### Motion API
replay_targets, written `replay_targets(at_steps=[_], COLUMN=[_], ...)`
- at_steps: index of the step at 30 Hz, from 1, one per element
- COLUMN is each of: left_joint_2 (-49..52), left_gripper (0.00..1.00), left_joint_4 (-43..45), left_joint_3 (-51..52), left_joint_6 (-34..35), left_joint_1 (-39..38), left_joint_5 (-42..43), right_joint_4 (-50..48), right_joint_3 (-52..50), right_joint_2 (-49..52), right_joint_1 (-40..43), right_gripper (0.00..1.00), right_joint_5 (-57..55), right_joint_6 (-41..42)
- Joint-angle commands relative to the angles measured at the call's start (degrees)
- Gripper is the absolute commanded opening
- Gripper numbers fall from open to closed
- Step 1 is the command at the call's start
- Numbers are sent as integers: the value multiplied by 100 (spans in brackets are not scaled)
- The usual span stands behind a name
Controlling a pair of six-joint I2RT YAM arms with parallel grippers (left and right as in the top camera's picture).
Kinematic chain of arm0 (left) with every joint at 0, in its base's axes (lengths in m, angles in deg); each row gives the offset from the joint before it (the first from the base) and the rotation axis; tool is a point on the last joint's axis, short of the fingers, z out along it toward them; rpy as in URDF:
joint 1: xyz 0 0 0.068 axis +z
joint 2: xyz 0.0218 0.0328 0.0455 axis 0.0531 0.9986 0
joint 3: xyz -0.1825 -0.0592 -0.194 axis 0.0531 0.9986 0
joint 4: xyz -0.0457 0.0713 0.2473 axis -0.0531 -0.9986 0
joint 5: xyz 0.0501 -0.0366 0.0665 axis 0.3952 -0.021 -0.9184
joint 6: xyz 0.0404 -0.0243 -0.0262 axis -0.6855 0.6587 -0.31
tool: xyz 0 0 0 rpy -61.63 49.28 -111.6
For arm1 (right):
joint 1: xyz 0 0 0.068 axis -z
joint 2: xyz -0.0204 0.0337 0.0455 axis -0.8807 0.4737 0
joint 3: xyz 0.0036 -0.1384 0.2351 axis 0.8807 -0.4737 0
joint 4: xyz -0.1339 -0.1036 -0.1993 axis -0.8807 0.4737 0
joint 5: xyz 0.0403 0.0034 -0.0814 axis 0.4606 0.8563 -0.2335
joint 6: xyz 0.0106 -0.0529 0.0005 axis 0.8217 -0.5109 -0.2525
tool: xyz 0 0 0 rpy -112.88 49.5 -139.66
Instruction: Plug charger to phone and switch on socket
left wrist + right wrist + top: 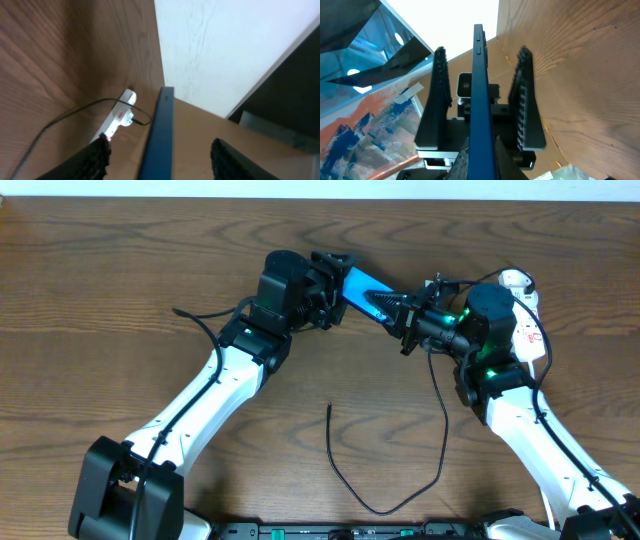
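Over the worktop, the phone spans lengthwise between right gripper, clamped on one end, and left gripper, unclenched astride the other.

Flat-held phone, charger tip loose

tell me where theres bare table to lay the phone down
Widest bare wood: the table on the outer side of the left arm. There is also the patch between it and the right arm, above the charger loop. It is crowded at the right, around the socket.
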Motion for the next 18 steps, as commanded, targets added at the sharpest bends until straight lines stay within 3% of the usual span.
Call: replay_targets(at_steps=[1, 11, 18], left_joint_2=[-107, -107, -107], left_gripper=[57, 32, 20], left_joint_4=[24, 24, 24], left_joint_3=[-55, -55, -55], left_joint_6=[-15, -17, -20], left_joint_1=[46, 46, 46], left_joint_5=[-81, -127, -164], right_joint_4=[-83, -83, -81], right_joint_3=[96, 96, 96], right_joint_2=[-39, -39, -39], right_joint_1=[-68, -131, -131], right_gripper=[1, 1, 1], right_joint_5=[-46, -44, -44], right_joint_6=[26, 26, 24])
